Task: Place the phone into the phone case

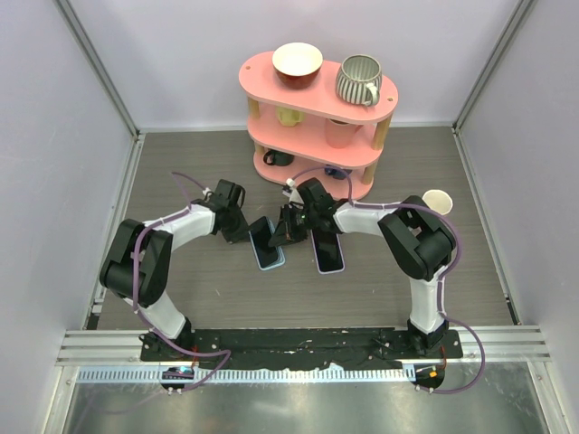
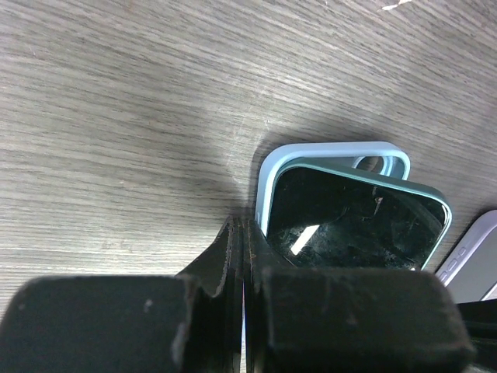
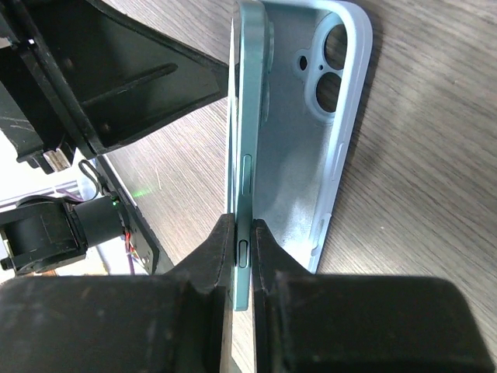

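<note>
- Counter (image 1: 181,163): grey wood grain, carries everything below.
- Shelf (image 1: 262,77): pink, three tiers, at the far side with crockery on it. It is well apart from the work and I leave it alone.
- Second phone (image 1: 327,253): lies flat just right of the work, near the right arm. I judge it a snag risk if that arm swings outward.
- Case (image 3: 342,116): pale blue, flat on the counter, open side up with the camera cut-outs showing. It sits at centre, between the two arms.
- Phone (image 3: 242,116): teal-edged, one long edge down in the case, the other lifted steeply. Not seated.
- Right fingers (image 3: 210,260): pinching the phone across its thin raised edge, near the side buttons.
- Left fingers (image 2: 217,260): pressed together, holding nothing, tips at the case's left edge, toward its far end. I cannot tell whether they press on it or stand just beside it.
- Step in hand, my judgement: hinge the phone down into the case.
  - Pin the case with the left tips so it cannot slide.
  - Keep the low edge tucked under the rim.
  - Lower the raised edge slowly, with the camera end lined up with the cut-outs.
  - Release only once the phone is flat, then press the corners home.
</note>
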{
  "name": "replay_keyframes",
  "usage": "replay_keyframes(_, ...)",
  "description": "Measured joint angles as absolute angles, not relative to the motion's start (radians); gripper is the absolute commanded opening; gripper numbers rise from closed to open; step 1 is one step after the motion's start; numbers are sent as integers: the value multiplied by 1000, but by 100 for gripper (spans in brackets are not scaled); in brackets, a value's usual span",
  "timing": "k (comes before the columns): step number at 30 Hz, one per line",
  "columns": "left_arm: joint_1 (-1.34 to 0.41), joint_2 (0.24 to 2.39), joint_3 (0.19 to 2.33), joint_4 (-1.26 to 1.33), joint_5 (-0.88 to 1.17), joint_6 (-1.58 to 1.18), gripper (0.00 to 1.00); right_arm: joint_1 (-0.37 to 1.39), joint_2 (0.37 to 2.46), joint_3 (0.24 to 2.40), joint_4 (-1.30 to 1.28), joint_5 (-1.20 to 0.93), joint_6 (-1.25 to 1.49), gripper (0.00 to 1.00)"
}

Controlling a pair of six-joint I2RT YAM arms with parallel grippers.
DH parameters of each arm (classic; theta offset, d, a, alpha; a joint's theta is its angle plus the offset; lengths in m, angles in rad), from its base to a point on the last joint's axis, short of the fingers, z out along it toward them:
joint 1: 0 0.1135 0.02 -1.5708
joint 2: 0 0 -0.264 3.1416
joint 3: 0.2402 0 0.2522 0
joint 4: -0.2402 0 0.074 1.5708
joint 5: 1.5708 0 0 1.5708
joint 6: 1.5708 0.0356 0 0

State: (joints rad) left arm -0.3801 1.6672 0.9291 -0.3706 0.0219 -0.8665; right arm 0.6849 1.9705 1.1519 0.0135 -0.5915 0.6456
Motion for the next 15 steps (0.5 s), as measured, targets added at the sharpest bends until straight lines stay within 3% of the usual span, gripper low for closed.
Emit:
replay_keyframes(5, -377, 1667, 925, -359, 22, -860, 0, 685, 1973, 1154, 10, -594, 650, 3)
replay_keyframes(8, -376, 1662, 916, -346, 22, -860, 0, 685, 1975, 1154, 11, -595, 661, 11)
replay_keyframes(12, -376, 1659, 910, -337, 22, -862, 0, 685, 1975, 1152, 12, -590, 676, 31)
replay_keyframes(15, -376, 1658, 904, -308, 28, -868, 0, 693, 1980, 1134, -10, -557, 678, 34)
